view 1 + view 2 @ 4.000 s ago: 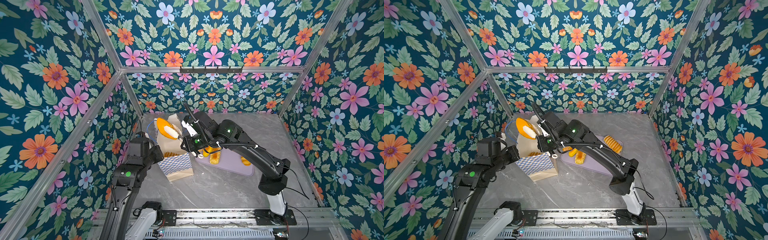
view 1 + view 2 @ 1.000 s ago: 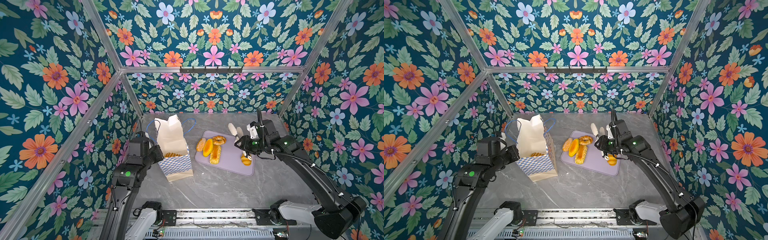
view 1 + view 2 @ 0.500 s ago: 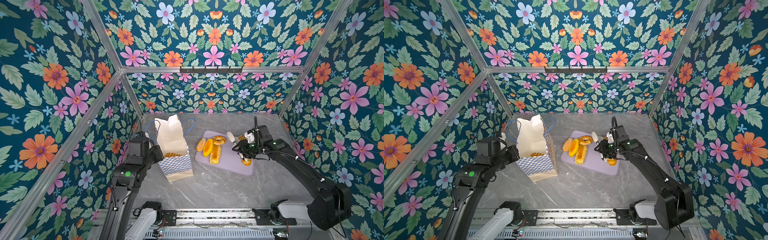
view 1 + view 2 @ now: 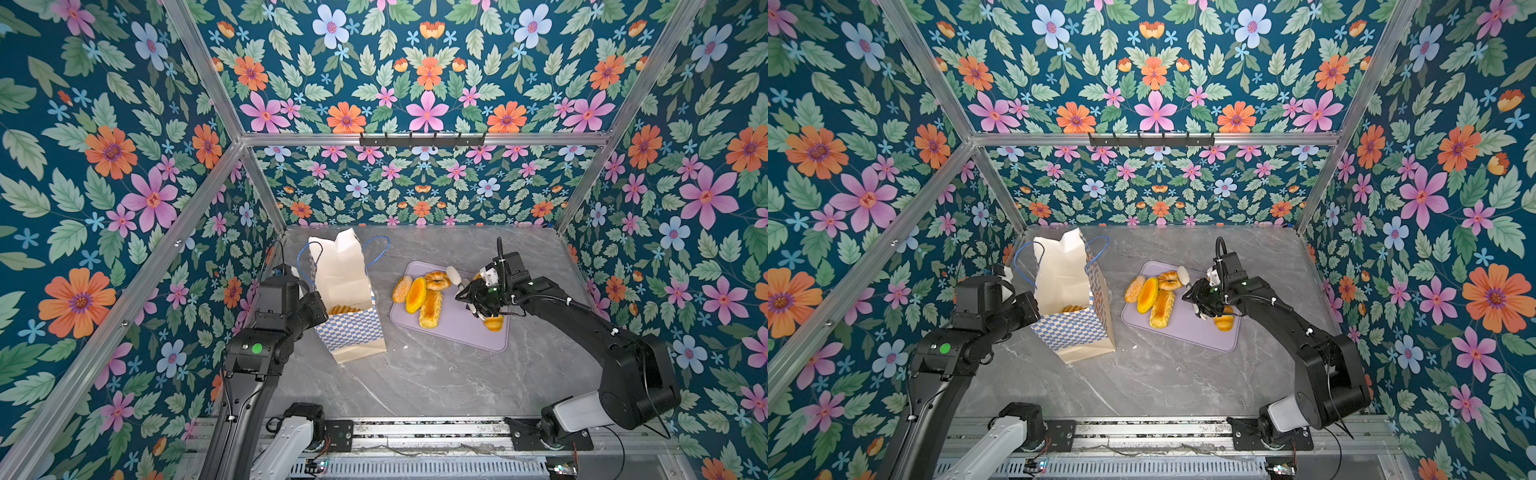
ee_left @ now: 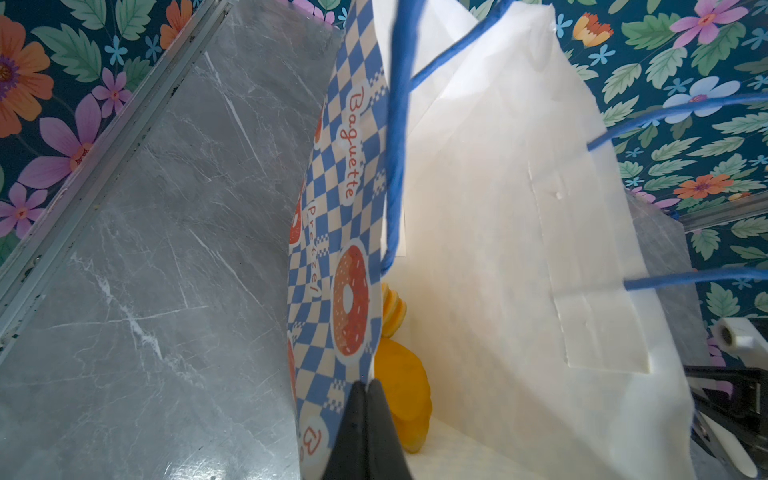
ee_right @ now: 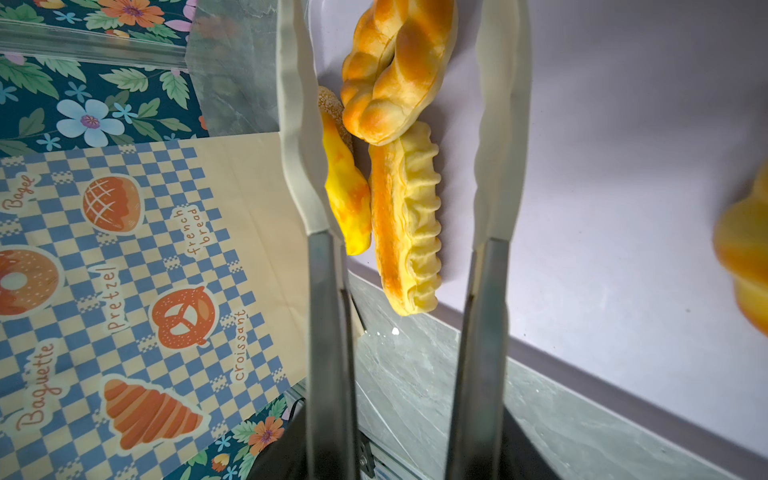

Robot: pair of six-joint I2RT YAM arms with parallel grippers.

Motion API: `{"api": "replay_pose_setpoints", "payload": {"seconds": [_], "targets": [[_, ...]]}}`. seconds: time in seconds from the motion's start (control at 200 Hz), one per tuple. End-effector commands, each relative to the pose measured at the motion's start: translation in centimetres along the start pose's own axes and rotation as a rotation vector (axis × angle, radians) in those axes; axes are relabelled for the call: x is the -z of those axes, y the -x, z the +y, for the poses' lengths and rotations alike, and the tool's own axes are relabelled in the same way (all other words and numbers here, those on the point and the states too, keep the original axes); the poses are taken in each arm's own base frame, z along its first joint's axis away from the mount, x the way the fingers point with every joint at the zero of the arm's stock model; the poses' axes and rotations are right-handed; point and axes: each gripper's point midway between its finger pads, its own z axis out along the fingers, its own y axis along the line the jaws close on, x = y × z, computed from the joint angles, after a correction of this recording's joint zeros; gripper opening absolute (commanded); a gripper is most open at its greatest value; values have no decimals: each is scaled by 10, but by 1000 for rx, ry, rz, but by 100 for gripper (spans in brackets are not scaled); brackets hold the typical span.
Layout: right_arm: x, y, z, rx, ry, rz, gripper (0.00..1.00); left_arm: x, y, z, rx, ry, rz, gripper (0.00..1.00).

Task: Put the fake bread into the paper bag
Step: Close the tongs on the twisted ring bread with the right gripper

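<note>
The left gripper was pinched shut on the paper bag rim, left of centre. The right gripper held tongs, tips apart and empty, above the bread on the tray at centre right. Straddling one piece squarely before squeezing seemed best.

Dark teal wallpaper walls, thick with pink and orange flowers, enclose a grey marble-look tabletop. Silver aluminium frame bars carry a black hook rail. The light is even.
</note>
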Motion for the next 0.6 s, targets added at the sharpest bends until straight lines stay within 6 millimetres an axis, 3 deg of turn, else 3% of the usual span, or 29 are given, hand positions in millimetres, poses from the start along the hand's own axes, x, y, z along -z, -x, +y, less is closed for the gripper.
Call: {"api": "replay_pose_setpoints", "payload": {"seconds": [0.0,0.47,0.49,0.595], "targets": [[-7,9,10,-9,51,-13,50,0,0,-1,1,-6,0,3],[-41,22,11,-67,97,26,50,-1,0,0,2,0,5,3],[-51,22,3,-84,79,43,50,-2,0,0,1,1,6,3],[-56,24,3,-92,88,49,48,-3,-1,0,-1,3,8,3]]}}
